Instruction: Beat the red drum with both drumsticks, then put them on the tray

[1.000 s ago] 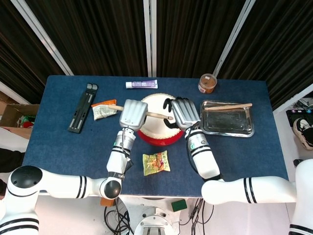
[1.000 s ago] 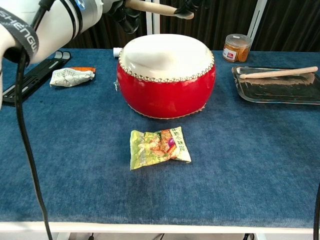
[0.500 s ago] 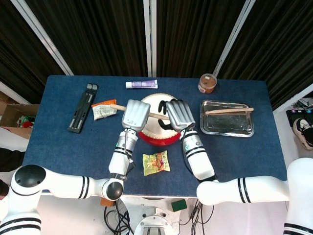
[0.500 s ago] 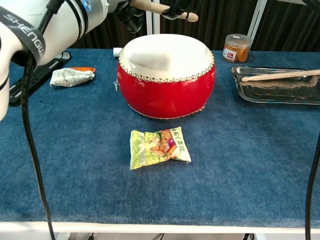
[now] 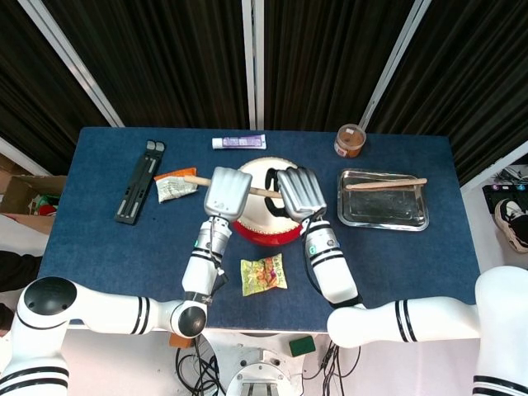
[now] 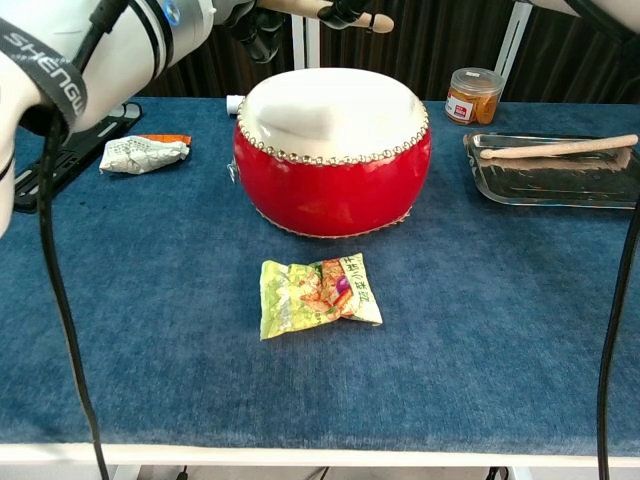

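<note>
The red drum stands mid-table, its white skin partly hidden by both hands in the head view. My left hand holds one wooden drumstick level above the drum, with its tip pointing right. My right hand hovers beside it over the drum's right half. Its dark fingers lie around the stick near the tip, and whether they grip it is unclear. The second drumstick lies in the metal tray on the right.
A snack packet lies in front of the drum. A crumpled packet and a black folding stand sit to the left. A tube and a jar stand behind.
My right hand has shifted slightly left above the drum, still at the tip of the left hand's stick. The stick in the tray shifted slightly and settled.
</note>
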### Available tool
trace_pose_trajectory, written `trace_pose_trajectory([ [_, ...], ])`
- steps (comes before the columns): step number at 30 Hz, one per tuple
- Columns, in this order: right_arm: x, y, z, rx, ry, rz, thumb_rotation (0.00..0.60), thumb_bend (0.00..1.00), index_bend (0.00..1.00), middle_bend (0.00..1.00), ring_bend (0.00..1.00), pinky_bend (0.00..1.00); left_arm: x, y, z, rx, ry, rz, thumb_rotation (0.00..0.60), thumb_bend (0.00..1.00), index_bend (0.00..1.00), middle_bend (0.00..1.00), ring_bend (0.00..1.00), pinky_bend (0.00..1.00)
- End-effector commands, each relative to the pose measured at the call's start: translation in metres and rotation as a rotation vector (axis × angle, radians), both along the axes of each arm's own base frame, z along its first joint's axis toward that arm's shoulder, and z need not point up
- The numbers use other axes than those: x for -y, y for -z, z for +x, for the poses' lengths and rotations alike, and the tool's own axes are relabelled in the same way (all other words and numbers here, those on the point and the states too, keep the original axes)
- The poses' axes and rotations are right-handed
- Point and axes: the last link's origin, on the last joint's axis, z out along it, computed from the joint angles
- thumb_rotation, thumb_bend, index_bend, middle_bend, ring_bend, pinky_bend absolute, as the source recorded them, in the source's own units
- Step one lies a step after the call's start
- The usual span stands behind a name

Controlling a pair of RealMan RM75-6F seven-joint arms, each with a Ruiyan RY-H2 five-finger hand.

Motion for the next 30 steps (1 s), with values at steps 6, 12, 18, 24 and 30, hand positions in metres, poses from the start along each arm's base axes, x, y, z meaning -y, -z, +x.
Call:
trace_pose_trajectory([
  [6,0.001,0.000,-0.005,-0.013,-0.019,-0.015,0.600,0.78,0.72,0.61,0.50,0.52,-0.002,-0.003,-0.005,-0.016,-0.003,0.004,0.600,0.36,0.54,0.66,0.69,1.00],
  [12,0.001,-0.008,-0.015,-0.037,-0.026,-0.037,0.600,0.83,0.74,0.62,0.51,0.53,-0.006,-0.008,-0.012,-0.007,-0.028,0.008,0.600,0.18,0.25,0.40,0.46,0.88],
  [18,0.000,-0.018,-0.030,-0.058,-0.025,-0.053,0.600,0.86,0.76,0.62,0.51,0.53,-0.013,-0.015,-0.022,0.012,-0.051,0.019,0.600,0.13,0.14,0.26,0.34,0.71],
  [24,-0.003,-0.027,-0.048,-0.088,-0.026,-0.069,0.600,0.90,0.78,0.63,0.52,0.53,-0.017,-0.023,-0.029,0.030,-0.071,0.031,0.600,0.13,0.10,0.22,0.29,0.64],
  [30,-0.009,-0.040,-0.072,-0.119,-0.020,-0.090,0.600,0.91,0.79,0.64,0.53,0.53,-0.023,-0.027,-0.040,0.028,-0.108,0.035,0.600,0.13,0.10,0.22,0.29,0.63],
])
